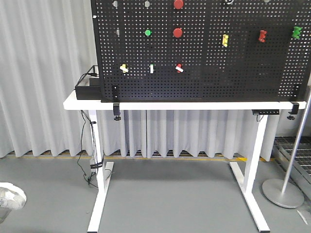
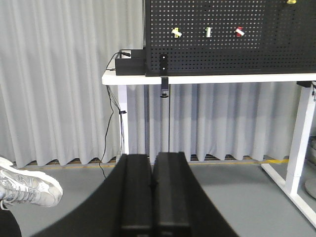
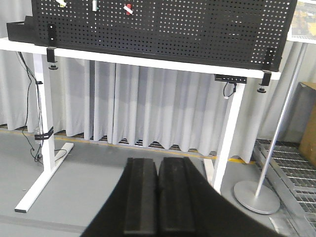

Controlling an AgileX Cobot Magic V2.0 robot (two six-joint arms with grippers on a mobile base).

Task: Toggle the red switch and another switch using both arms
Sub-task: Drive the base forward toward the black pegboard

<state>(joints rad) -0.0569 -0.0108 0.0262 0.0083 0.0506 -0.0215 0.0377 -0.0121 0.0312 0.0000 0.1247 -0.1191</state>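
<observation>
The red switch (image 1: 179, 68), a small red base with a white lever, sits in the bottom row of the black pegboard (image 1: 233, 73); it also shows in the left wrist view (image 2: 239, 31) and the right wrist view (image 3: 128, 8). The pale yellow switch (image 1: 124, 68) is at the left end of that row (image 2: 176, 32) (image 3: 62, 3). My left gripper (image 2: 152, 163) is shut and empty, low and far back from the board. My right gripper (image 3: 157, 165) is likewise shut and empty, well short of the table. Neither arm appears in the front view.
A green-based white toggle (image 1: 151, 68) sits between the two switches. Round red buttons (image 1: 178, 32), a green button (image 1: 147, 33) and other toggles are higher up. The board stands on a white table (image 1: 87, 103) with a black box (image 1: 87, 90). A pole stand (image 1: 283, 191) is at right, a shoe (image 2: 27, 185) at left.
</observation>
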